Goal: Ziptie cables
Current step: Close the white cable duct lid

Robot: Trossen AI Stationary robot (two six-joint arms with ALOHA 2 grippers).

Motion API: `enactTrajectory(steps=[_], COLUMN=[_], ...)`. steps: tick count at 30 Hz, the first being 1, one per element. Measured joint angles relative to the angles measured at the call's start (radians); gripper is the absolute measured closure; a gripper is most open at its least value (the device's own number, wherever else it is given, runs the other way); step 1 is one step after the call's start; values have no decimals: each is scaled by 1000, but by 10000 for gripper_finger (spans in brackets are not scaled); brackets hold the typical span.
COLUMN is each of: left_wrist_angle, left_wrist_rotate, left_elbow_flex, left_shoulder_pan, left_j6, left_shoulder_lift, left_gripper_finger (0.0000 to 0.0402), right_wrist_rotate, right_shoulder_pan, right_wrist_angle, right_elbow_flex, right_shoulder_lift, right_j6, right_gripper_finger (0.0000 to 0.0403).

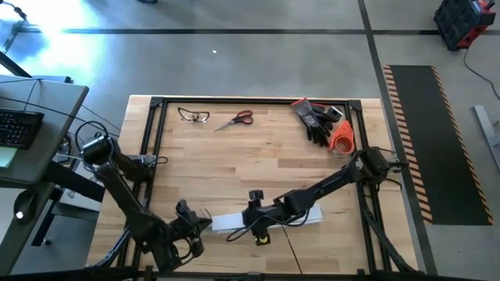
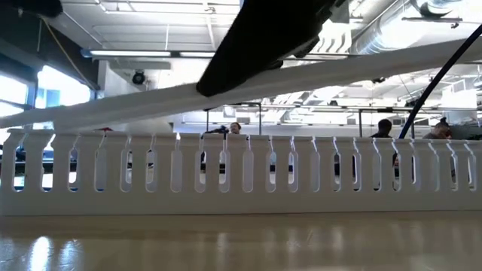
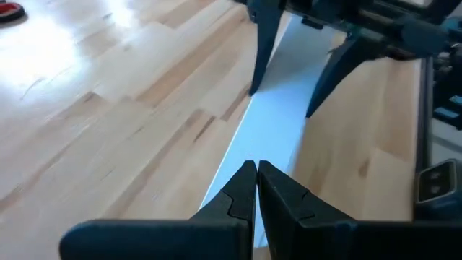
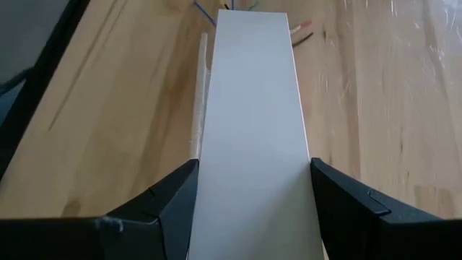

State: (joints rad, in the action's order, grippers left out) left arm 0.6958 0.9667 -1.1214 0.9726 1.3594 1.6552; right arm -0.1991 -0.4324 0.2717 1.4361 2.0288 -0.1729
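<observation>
A white slotted channel lies near the table's near edge. A flat white cover strip slants above it in the low view, its left end low and its right end high. The cables are mostly hidden under the strip. Only thin blue, green, yellow, reddish and black ends fan out past its far end. My right gripper is shut on the strip. My left gripper is shut and sits over the strip's left end. My right gripper pinches the white cover strip across its width, one finger on each long edge. The fingers point along the strip. The held part is lifted clear of the channel and the strip is tilted. My left gripper: whether its shut tips touch the strip's end cannot be told.
Along the far edge lie safety glasses, red-handled scissors, black gloves and an orange tape roll. A black frame borders the table. Bare wood lies in the middle. People show in the room beyond.
</observation>
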Motion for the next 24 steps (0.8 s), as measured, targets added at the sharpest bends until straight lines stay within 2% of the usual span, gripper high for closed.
enactTrajectory(steps=[7,24], left_wrist_angle=[-30,-75], left_wrist_rotate=[-24,-22], left_elbow_flex=[1,0], left_shoulder_pan=[-4,-10], left_j6=[0,-1], left_shoulder_lift=[67,104], left_gripper_finger=[401,401], right_wrist_rotate=[12,54], right_shoulder_pan=[-2,-2], right_wrist_angle=[31,17], right_elbow_flex=[-1,-9], right_shoulder_lift=[-1,-9], right_j6=[-27,-29], right_gripper_finger=[196,196])
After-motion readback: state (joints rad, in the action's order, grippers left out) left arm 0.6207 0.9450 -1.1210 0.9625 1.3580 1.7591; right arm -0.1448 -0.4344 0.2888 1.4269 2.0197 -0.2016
